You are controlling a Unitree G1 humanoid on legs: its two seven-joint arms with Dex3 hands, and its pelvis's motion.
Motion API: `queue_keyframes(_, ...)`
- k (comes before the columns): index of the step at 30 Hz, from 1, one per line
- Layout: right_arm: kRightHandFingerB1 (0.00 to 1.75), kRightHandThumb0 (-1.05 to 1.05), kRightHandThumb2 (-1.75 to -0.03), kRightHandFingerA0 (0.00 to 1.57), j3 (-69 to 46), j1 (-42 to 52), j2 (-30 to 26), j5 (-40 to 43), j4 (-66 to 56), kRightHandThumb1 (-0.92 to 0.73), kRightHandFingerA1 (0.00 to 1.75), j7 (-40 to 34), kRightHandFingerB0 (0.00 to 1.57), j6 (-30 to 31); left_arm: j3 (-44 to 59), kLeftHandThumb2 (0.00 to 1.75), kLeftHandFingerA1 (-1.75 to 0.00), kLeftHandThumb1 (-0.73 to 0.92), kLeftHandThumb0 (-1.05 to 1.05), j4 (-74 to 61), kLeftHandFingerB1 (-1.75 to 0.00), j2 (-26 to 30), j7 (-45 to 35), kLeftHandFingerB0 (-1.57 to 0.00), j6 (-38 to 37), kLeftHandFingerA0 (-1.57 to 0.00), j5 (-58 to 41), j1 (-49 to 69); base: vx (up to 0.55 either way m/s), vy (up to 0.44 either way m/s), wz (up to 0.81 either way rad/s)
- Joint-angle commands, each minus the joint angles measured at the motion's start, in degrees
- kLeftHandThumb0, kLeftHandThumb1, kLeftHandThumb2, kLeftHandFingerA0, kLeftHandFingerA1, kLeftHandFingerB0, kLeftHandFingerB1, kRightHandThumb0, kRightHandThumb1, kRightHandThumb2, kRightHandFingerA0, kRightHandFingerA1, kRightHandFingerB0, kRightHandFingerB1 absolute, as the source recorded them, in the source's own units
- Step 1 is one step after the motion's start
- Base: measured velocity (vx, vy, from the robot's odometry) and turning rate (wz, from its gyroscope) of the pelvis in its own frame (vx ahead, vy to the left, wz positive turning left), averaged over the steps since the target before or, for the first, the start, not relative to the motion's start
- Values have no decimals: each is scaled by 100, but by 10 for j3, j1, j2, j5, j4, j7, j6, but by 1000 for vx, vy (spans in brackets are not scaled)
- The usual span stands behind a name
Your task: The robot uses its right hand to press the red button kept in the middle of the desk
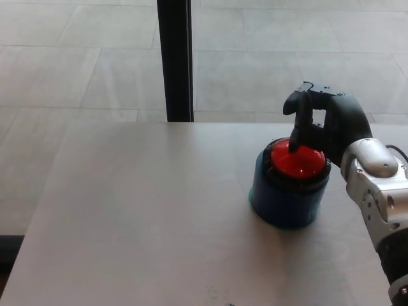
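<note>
Your target, the red button (294,160), is a glossy domed cap set in a black ring on top of a dark blue cylindrical base (284,203), which stands upright on the bench (146,217), right of centre in the head view and towards the far edge. Your right hand (328,124) reaches in from the right, above and behind the button; it holds nothing. One black finger (299,124) points steeply downward, with its tip meeting the far upper part of the red dome, while the remaining fingers are curled back against the palm; you cannot tell from this view how firmly the tip bears on the cap. Behind the hand, the silver-grey wrist and forearm (376,191) run down to the lower right corner of the picture, passing just beside the blue base on its right without touching it. The pale grey bench surface around the button is otherwise bare. Beyond the far edge of the bench you see a floor of large grey tiles (76,57) and a black upright post (174,60), left of the button. Your left hand does not show.
</note>
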Motion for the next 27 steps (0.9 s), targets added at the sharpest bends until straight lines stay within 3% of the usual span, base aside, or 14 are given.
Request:
queue_keyframes(1,159,-21,-119,92,-15,39,13,10,-2,-55,175,1,75,7,-2,112,-129,37,-44,0,-97,8,2,-71,-9,-117,-5,1,0,0,0)
queue_keyframes(3,159,-21,-119,92,-19,43,17,10,-5,-55,175,2,75,7,-2,112,-129,37,-44,0,-97,7,2,-71,-9,-117,-5,-1,0,0,0)
queue_keyframes(4,159,-19,-117,92,-21,46,22,10,-5,-57,175,-1,74,8,-1,122,-159,33,-43,0,-117,7,-2,-60,-9,-85,-8,-1,0,0,0)
queue_keyframes(7,158,-19,-119,94,-26,60,43,11,-5,-55,175,-9,75,1,-2,122,-155,35,-47,-1,-112,9,-1,-62,-9,-99,-7,-5,0,0,0)
queue_keyframes(8,159,-19,-120,94,-24,64,47,7,-2,-54,175,-12,75,-3,12,111,-129,37,-42,1,-94,7,-1,-67,-4,-118,-21,-9,0,0,0)
queue_keyframes(9,161,-19,-125,95,-27,66,57,9,6,-50,175,-18,76,-10,-2,113,-130,38,-43,-1,-95,8,0,-68,-9,-119,-7,-11,0,0,0)
queue_keyframes(10,162,-19,-123,93,-27,68,61,7,10,-51,175,-19,75,-15,-1,117,-166,36,-41,-1,-120,8,-2,-58,-9,-90,-8,-12,0,0,0)
queue_keyframes(16,164,-23,-125,94,-19,79,71,-6,39,-51,175,-21,75,-51,-3,118,-164,33,-45,3,-116,12,-3,-54,-3,-96,-10,-16,0,0,0)
queue_keyframes(17,164,-23,-130,95,-16,75,66,-12,44,-45,175,-22,78,-54,0,111,-130,37,-43,5,-96,13,-8,-70,-5,-121,-13,-15,0,0,0)
queue_keyframes(18,164,-22,-126,94,-18,72,63,-10,48,-47,175,-21,75,-54,0,116,-162,35,-43,4,-115,13,-10,-62,-5,-94,-14,-14,0,0,0)
queue_keyframes(19,163,-22,-123,95,-19,67,59,-11,48,-50,175,-25,75,-47,-7,115,-160,35,-42,-1,-116,13,0,-58,-5,-80,-6,-13,0,0,0)
queue_keyframes(24,158,-20,-121,95,-14,49,29,-25,46,-55,175,-32,77,-31,-8,116,-159,34,-45,0,-117,14,-2,-55,-8,-79,-11,-11,0,0,0)
queue_keyframes(27,159,-20,-119,94,-19,39,1,-25,40,-56,175,-29,76,-26,-9,114,-165,35,-49,4,-113,16,1,-55,-1,-97,-10,-11,0,0,0)
